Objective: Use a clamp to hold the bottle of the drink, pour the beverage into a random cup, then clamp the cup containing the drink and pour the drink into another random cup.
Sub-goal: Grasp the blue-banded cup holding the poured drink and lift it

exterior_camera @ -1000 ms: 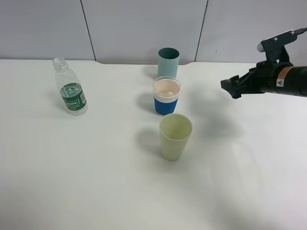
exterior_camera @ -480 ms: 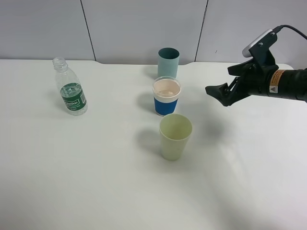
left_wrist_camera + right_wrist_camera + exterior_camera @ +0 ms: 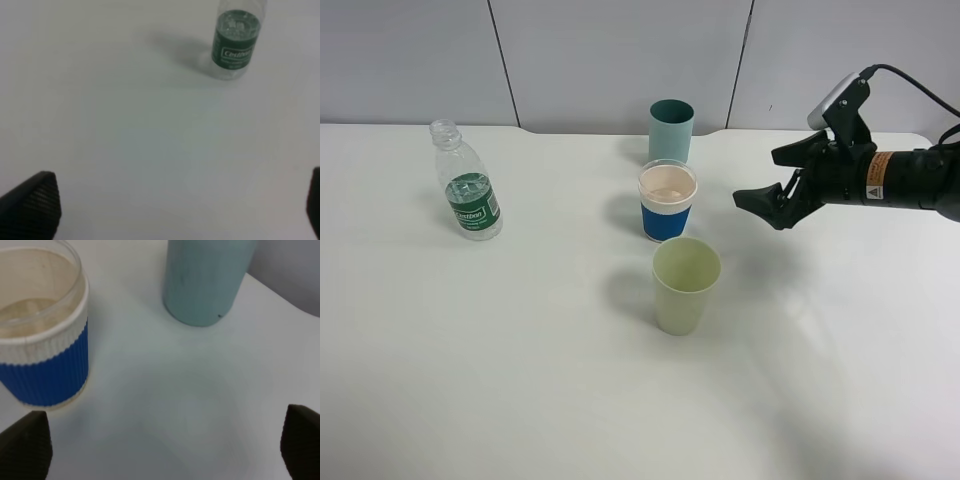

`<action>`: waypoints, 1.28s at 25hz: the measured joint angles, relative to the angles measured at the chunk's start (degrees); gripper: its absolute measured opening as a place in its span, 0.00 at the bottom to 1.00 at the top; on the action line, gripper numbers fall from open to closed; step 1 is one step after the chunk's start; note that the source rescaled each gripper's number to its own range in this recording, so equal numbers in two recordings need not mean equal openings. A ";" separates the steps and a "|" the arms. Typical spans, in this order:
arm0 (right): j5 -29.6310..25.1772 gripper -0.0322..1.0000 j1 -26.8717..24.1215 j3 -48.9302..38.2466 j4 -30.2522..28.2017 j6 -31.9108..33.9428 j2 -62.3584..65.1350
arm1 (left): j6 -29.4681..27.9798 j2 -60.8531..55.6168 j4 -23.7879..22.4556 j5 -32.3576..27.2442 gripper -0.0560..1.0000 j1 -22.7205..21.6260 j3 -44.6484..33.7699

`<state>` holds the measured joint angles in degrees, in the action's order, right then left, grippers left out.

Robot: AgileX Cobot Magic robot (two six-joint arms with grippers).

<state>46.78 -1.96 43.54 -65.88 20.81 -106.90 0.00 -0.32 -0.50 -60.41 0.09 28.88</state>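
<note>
Only the left wrist view shows the left gripper (image 3: pixel 172 205), jaws wide, facing the bottle (image 3: pixel 236 42).

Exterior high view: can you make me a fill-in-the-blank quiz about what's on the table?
1. The capless bottle wears a ____ label.
2. Between the teal cup and the pale green cup stands a short cup with a ____ band.
3. The right gripper is open and holds ____.
Missing words: green; blue; nothing.

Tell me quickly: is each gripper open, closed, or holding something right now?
Left gripper: open, holding nothing.
Right gripper: open, holding nothing, close to the blue-banded cup but not touching it.
</note>
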 joint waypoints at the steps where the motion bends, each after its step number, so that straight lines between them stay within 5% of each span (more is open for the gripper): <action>1: 0.40 0.73 0.00 1.08 -1.10 1.18 -0.64 | 0.00 0.00 0.00 0.00 1.00 0.00 0.00; 11: 6.39 0.73 0.00 8.77 -14.30 4.95 -8.52 | 0.00 0.00 0.00 0.00 1.00 0.00 0.00; 32: 13.53 0.73 5.84 20.53 -20.61 5.01 -19.99 | 0.00 0.00 0.00 0.00 1.00 0.00 0.00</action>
<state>60.32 3.87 64.07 -86.49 25.82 -126.89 0.00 -0.32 -0.50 -60.41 0.09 28.88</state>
